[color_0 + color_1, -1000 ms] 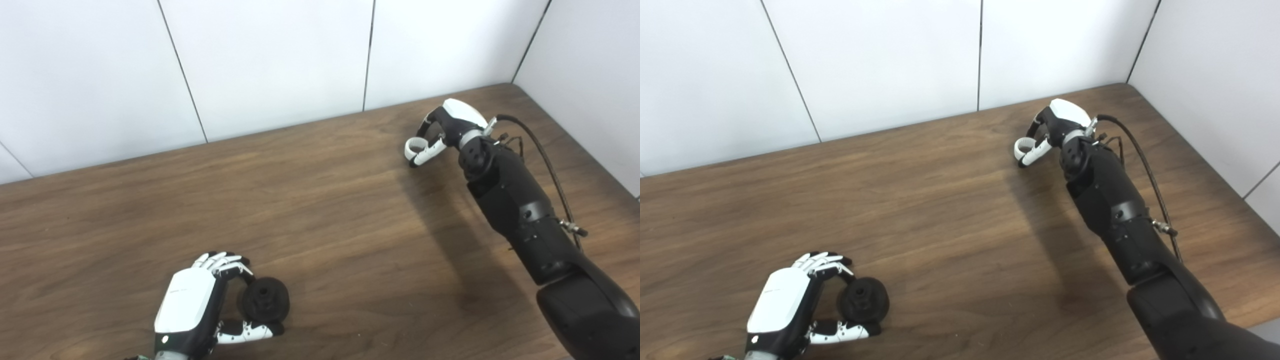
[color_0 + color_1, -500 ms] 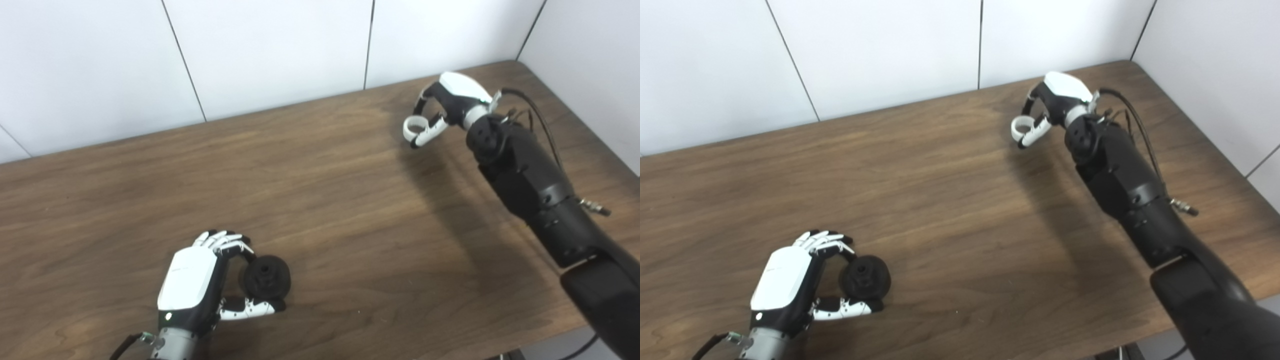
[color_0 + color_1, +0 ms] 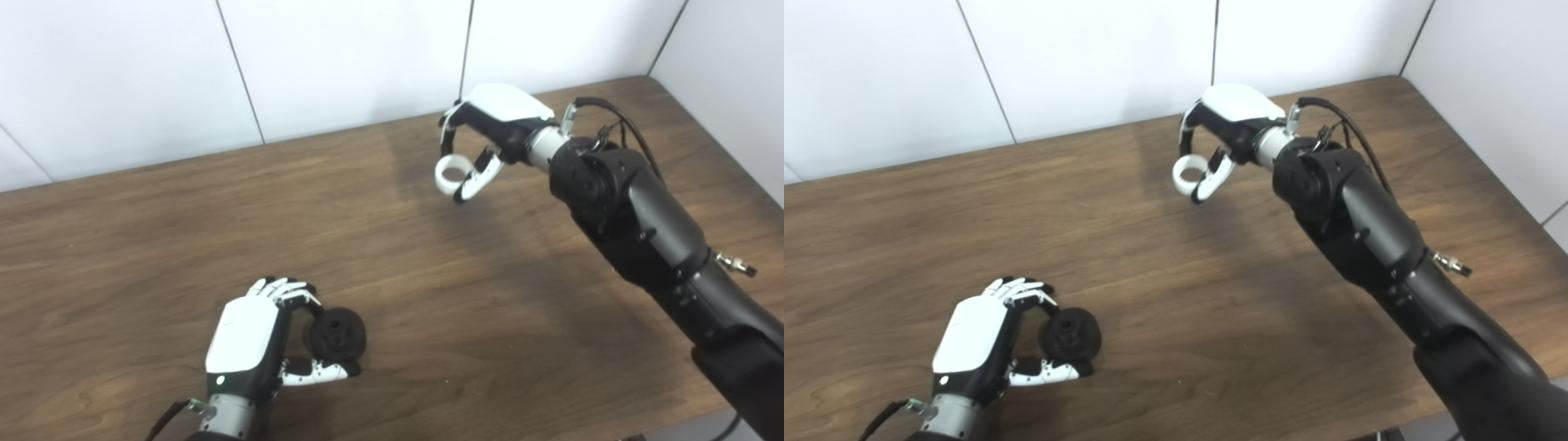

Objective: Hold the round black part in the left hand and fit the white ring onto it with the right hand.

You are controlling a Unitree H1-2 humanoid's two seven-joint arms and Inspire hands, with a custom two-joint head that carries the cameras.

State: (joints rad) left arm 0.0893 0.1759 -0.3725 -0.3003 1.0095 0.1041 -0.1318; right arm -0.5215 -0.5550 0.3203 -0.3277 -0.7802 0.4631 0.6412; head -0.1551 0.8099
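Note:
My left hand [image 3: 248,343] is low at the front left and is shut on the round black part [image 3: 337,335], fingers above it and thumb below, its hub facing up. My right hand [image 3: 490,122] is raised above the back middle of the table and is shut on the white ring [image 3: 450,174], pinched between thumb and fingers. The ring hangs in the air, well apart from the black part. In the right eye view the ring [image 3: 1189,173] and the black part [image 3: 1070,334] show the same way.
The brown wooden table [image 3: 429,294] fills the view, with white wall panels [image 3: 343,55] behind and at the right. A black cable [image 3: 618,116] loops off my right wrist. The table's front edge shows at the bottom right.
My right hand has lifted the white ring off the back right and carried it left and toward me. My left hand keeps its hold on the black part. The camera has shifted.

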